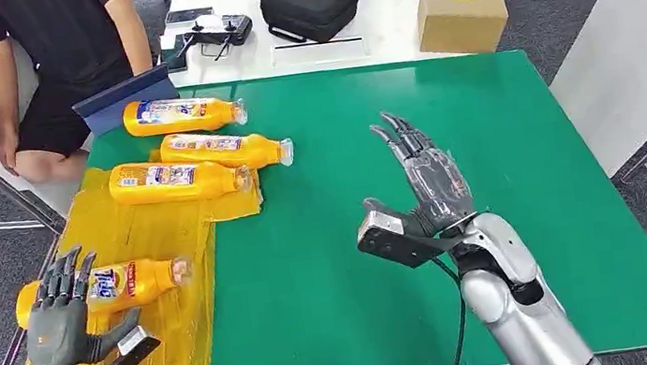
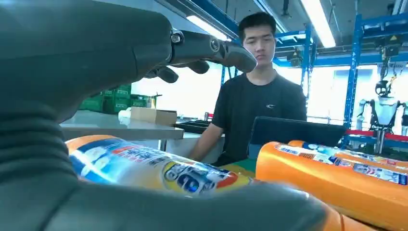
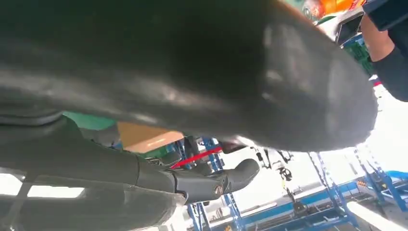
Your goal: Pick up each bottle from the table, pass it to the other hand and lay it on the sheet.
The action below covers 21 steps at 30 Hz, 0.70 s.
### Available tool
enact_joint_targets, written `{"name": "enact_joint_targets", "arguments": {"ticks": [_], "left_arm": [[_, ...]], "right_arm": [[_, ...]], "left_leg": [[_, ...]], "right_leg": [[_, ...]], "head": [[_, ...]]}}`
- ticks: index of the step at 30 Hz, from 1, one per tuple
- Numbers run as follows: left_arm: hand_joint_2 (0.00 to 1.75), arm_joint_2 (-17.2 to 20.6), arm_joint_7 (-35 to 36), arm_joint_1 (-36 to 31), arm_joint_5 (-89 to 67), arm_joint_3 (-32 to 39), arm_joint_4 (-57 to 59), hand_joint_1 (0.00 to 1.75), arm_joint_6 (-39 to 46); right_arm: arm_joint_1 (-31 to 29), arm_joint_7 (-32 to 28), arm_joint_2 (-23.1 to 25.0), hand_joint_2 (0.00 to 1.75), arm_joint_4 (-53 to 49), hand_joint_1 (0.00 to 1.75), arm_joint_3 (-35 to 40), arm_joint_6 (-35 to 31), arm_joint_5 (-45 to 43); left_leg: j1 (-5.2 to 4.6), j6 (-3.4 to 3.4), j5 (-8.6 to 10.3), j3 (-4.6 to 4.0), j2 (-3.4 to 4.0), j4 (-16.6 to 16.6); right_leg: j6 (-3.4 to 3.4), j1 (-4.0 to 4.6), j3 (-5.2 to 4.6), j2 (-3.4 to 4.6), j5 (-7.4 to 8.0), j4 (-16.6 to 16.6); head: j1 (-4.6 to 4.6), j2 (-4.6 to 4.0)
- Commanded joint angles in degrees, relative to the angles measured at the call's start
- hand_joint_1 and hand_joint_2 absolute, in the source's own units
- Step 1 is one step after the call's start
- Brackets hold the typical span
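Observation:
Four orange bottles lie in the head view. One bottle (image 1: 183,114) is on the green mat at the back. A second (image 1: 226,150) lies at the far edge of the yellow sheet (image 1: 162,345), and a third (image 1: 178,180) lies on the sheet. The nearest bottle (image 1: 130,283) (image 2: 159,168) rests on the sheet right in front of my left hand (image 1: 59,316). That hand's fingers (image 2: 211,48) are spread above the bottle and do not close on it. My right hand (image 1: 424,188) hovers over the mat with straight, parted fingers and holds nothing.
A person (image 1: 56,48) sits at the table's back left corner beside a blue tablet (image 1: 124,97). A white table behind carries a black case (image 1: 308,3) and a cardboard box (image 1: 461,11). Another white table (image 1: 634,57) stands to the right.

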Motion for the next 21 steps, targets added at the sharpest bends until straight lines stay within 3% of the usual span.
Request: {"name": "enact_joint_targets", "arguments": {"ticks": [1,7,10,13,21], "left_arm": [[0.00,-0.35,-3.08,4.55,17.50,0.74,-10.31,0.00,-3.68],[0.00,-3.01,-1.52,10.57,45.82,-1.65,-34.38,0.00,-20.55],[0.00,-4.70,-1.16,10.29,56.58,-5.60,-37.30,0.00,-28.03],[0.00,-6.16,-2.60,8.17,64.69,-11.27,-36.15,0.00,-31.81],[0.00,-10.03,-1.98,-2.00,68.49,-23.23,-25.45,0.00,-29.31]], "right_arm": [[-3.20,-0.33,0.01,0.00,4.64,0.00,-0.01,-1.25,-1.03],[-2.53,-2.80,1.90,0.00,3.19,0.00,-1.59,-1.00,-5.03],[-1.62,-6.13,3.60,0.00,3.32,0.00,-1.68,-0.68,-10.34],[-0.76,-9.71,4.63,0.00,3.56,0.00,-0.08,-1.27,-15.73],[-2.66,-12.45,7.39,0.00,8.00,0.00,9.52,-7.62,-22.02]], "left_leg": [[0.07,-0.30,-0.14,0.25,0.16,0.03],[0.08,-0.15,-0.08,-0.03,0.06,0.10],[0.07,-0.20,-0.10,0.05,-0.06,0.10],[0.03,-0.17,-0.05,0.10,-0.04,0.01],[0.04,-0.27,-0.01,0.21,-0.15,-0.03]], "right_leg": [[-0.17,0.06,0.22,0.14,-0.08,0.00],[-0.08,0.07,-0.03,0.02,-0.05,0.03],[-0.10,0.07,0.06,-0.09,-0.10,0.03],[-0.09,0.02,0.08,-0.05,-0.05,-0.03],[-0.16,0.04,0.23,-0.15,-0.04,-0.07]], "head": [[0.00,0.00],[0.00,0.00],[0.00,0.00],[-0.02,0.00],[0.00,0.00]]}}
